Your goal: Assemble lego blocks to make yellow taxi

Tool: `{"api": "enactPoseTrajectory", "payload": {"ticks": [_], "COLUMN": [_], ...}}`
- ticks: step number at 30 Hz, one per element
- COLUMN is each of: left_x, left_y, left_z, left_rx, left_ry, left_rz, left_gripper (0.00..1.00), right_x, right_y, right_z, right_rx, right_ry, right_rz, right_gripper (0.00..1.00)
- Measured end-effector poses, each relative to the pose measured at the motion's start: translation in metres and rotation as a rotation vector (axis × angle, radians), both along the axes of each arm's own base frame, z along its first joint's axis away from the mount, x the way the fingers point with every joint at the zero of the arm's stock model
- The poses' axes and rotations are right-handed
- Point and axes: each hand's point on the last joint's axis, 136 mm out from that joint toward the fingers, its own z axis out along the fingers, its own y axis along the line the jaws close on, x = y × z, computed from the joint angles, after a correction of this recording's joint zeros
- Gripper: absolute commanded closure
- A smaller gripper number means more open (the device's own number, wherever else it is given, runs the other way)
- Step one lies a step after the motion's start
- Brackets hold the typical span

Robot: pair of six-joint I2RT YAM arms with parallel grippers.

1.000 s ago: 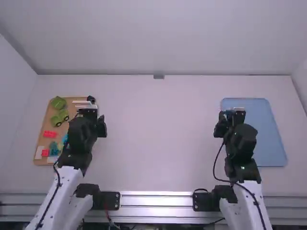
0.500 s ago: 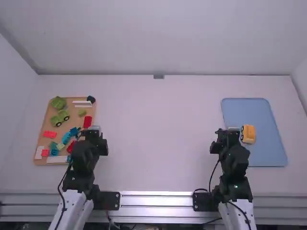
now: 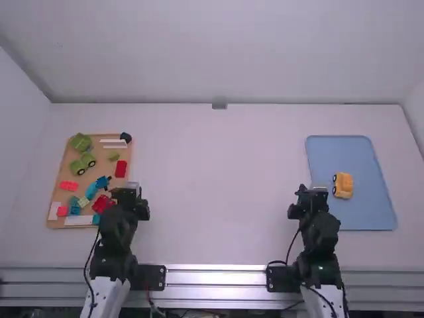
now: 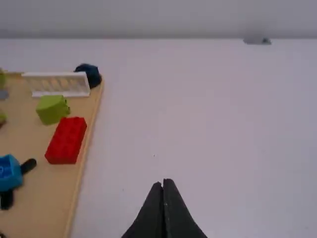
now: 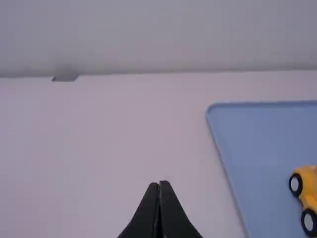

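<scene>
Yellow taxi [image 3: 342, 185] on the blue tray [image 3: 339, 151], seemingly finished and set there to keep it apart from the spares.
Left of the blue tray, well apart, a wooden tray [image 4: 44, 201] holds loose blocks such as the red block [image 4: 67, 140], probably unneeded. The right hand [image 5: 159, 183] is just left of the blue tray, the left hand [image 4: 162, 181] much farther left; both are closed on nothing, presumably because no grasp is due.

Pale walls [image 3: 218, 53] stand behind and beside a white table [image 3: 218, 185], a grey fitting [image 3: 219, 106] at its far edge.
</scene>
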Motion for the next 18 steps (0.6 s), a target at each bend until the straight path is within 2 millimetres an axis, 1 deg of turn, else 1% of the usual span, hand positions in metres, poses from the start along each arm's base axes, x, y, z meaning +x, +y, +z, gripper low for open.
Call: {"api": "enactPoseTrajectory", "payload": {"ticks": [13,18], "left_x": [-0.001,-0.003], "left_y": [0.0,0.0], "left_z": [0.036,0.048], "left_rx": [0.0,0.001], "left_ry": [-0.157,-0.21], "left_rz": [-0.001,0.0], "left_gripper": [1.0,1.0], "right_x": [-0.003,-0.003], "right_y": [0.0,0.0], "right_z": [0.031,0.031], "right_rx": [-0.002,-0.004], "right_ry": [-0.135,-0.138], "right_rz": [-0.002,-0.001], "right_gripper": [1.0,1.0]}}
